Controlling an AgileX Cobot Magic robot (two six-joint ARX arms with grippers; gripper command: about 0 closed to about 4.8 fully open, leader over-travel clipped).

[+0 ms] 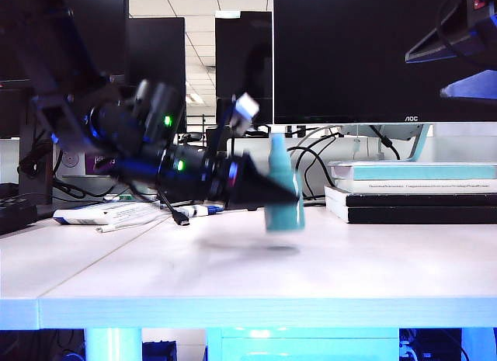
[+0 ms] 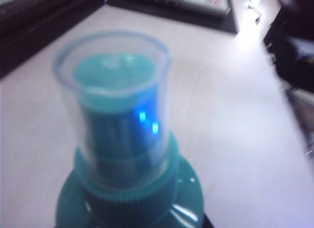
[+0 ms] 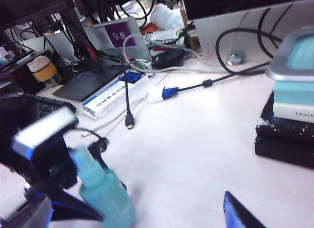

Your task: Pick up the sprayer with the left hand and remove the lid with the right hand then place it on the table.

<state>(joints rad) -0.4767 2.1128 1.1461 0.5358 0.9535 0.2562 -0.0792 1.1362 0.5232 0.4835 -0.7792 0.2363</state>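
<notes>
My black left hand (image 1: 283, 192) with green lights, teal sprayer (image 1: 283, 210), clear pale-teal lid (image 2: 114, 98), my bluish-black right hand (image 3: 240, 213), whitish wood-grain table (image 1: 233, 275) under the sprayer

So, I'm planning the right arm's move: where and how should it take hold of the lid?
Grip the lid across its clear round wall, coming from above or the right. It caps the top of the sprayer, which the left hand grips around the body lower down, leaving the cap exposed. The right hand waits open at upper right.
</notes>
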